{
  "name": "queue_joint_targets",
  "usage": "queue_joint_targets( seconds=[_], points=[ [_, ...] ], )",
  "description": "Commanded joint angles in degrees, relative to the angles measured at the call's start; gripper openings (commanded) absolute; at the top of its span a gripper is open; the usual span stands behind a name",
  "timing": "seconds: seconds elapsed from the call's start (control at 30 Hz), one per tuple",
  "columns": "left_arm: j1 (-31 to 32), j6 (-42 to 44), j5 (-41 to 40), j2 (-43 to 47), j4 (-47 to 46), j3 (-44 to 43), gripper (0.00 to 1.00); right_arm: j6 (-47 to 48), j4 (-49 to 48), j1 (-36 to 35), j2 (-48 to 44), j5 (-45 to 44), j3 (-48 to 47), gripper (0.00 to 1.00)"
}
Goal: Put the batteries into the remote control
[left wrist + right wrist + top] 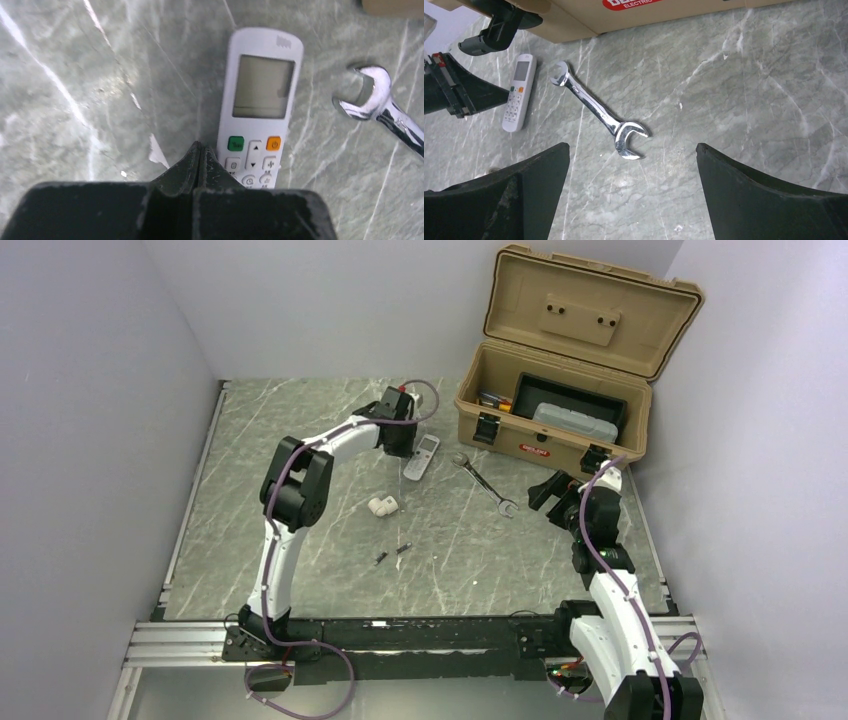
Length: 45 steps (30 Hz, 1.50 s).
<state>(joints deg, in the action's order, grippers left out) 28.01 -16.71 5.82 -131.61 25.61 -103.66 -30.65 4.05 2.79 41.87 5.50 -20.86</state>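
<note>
The white remote control (422, 456) lies face up on the marble table, screen and buttons showing in the left wrist view (260, 107) and in the right wrist view (518, 92). My left gripper (200, 148) is shut and empty, its tips at the remote's left edge near the buttons; whether they touch it I cannot tell. It shows in the top view (400, 435) too. Two small dark batteries (392, 553) lie loose on the table nearer the arm bases. My right gripper (631, 150) is open and empty, over bare table right of the wrench; it shows in the top view (550, 495) as well.
A long silver wrench (485, 483) lies right of the remote, seen also in the left wrist view (385, 112) and the right wrist view (599, 115). A stubby white pipe fitting (381, 506) sits mid-table. An open tan toolbox (560, 390) stands at the back right.
</note>
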Motion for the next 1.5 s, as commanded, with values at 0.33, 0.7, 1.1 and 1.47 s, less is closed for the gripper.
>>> queue_joint_targets(
  seconds=[0.33,0.7,1.1,1.47],
  points=[
    [2.88,-4.4,4.43,5.52,-4.69,10.02,0.0,0.62,1.87,-1.33,-2.16,0.89,-0.94,1.0],
    [-1.28,-9.38,-3.26,30.16,-10.31,33.9,0.0,0.4,5.23,-26.48,1.85,-21.33,-7.83,1.0],
    [-8.31,-10.13,-8.09,68.93,-10.6,57.71,0.1,-0.14,-2.43,-45.92,37.52,-32.98,-28.18,1.0],
    [-10.95,-12.49,-9.57,93.05,-2.27,67.57,0.42,-0.73,2.71,-45.93,69.34,-34.33,-54.31,1.0]
  ],
)
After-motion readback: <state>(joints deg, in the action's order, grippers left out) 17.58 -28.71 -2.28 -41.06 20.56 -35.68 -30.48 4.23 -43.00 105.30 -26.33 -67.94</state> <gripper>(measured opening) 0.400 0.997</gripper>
